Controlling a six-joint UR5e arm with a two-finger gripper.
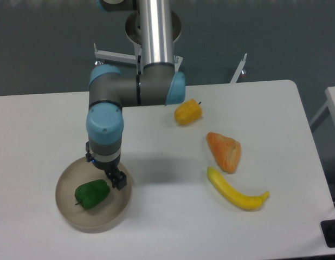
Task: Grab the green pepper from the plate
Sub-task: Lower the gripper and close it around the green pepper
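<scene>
Plate [75,216]: round, shallow, beige-grey, on the white table [48,135], near its front-left part.
Green pepper [92,194]: glossy dark green, lying inside the plate, about at the plate's centre, short stem pointing to the plate's left side.
Gripper [116,180]: black, pointing down over the plate's right portion, just beside the green pepper's upper right; contact with the pepper cannot be told. Only a dark finger tip shows clearly, so whether the fingers are spread or pressed together cannot be told. Nothing seen held.
Arm [105,122]: grey with blue caps, elbow bent above and behind the plate, wrist hanging over the plate's back-right rim.
Yellow pepper [188,112]: on the table well right of the plate and farther back.
Orange piece [224,151]: wedge-like, well right of the plate.
Banana [235,192]: yellow, curved, well right of the plate, just in front of the orange piece.
</scene>
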